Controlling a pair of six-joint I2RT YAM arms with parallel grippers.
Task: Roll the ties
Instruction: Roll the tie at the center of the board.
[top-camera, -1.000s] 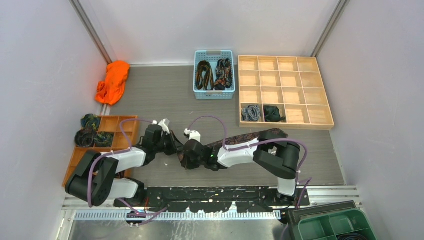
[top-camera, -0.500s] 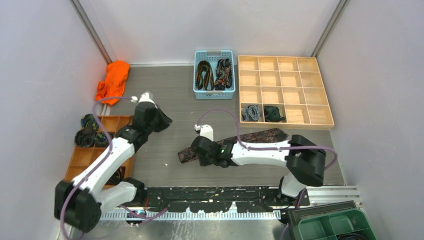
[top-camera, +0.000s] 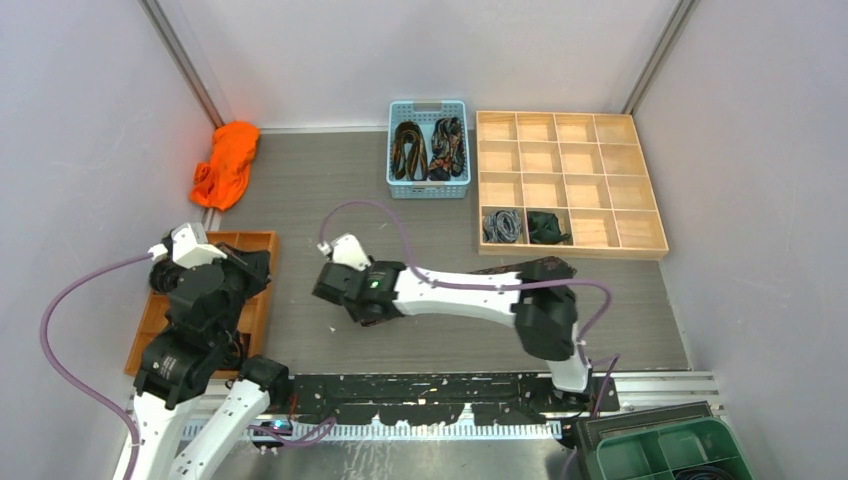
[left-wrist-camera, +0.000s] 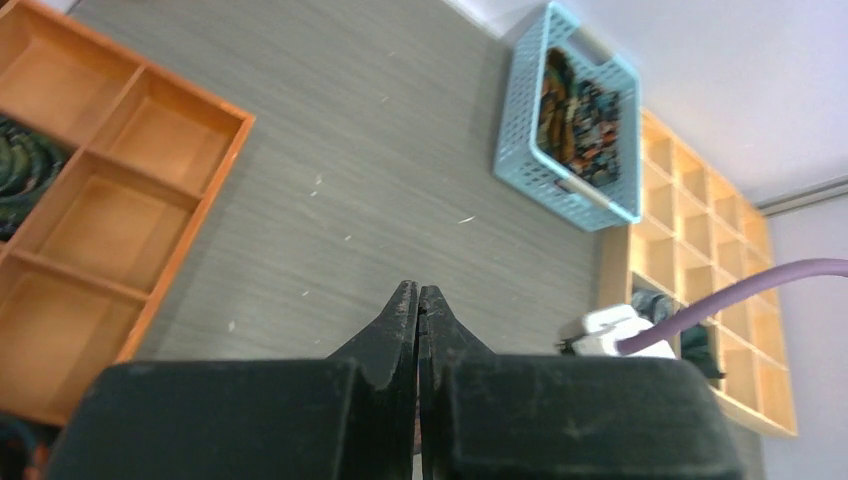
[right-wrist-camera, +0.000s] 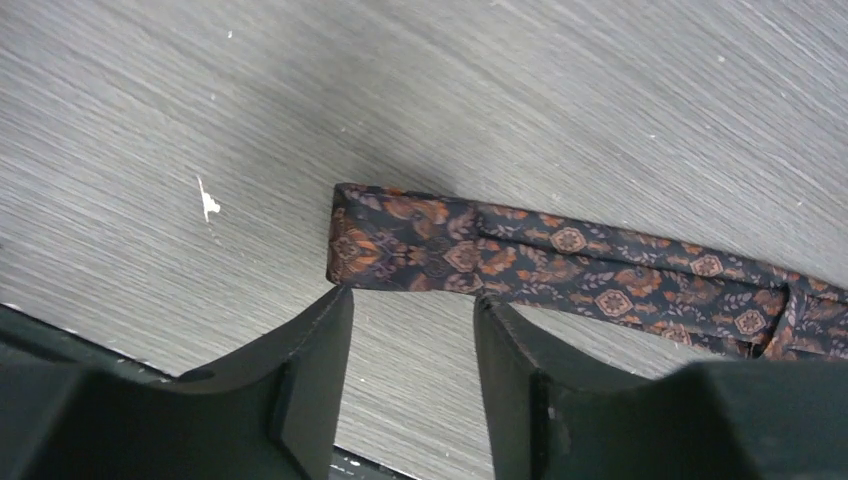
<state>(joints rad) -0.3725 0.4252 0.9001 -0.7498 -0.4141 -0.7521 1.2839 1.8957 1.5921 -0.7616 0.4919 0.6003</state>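
Early days, we reckon: 2 coils (top-camera: 503, 226) in the tray (top-camera: 572, 251), a tie (right-wrist-camera: 560, 255) flat on the desk (top-camera: 320, 190) just near-side of it, R pincer (right-wrist-camera: 412, 300) wide at its end, L pincer (left-wrist-camera: 418, 300) closed, empty.

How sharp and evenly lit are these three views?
Top external: sharp, evenly lit, shadows faint. Left wrist: the shut left hand is a dark, soft foreground; the blue basket reads clearly. Right wrist: the patterned tie is crisp, with a soft shadow on the table beside its end.
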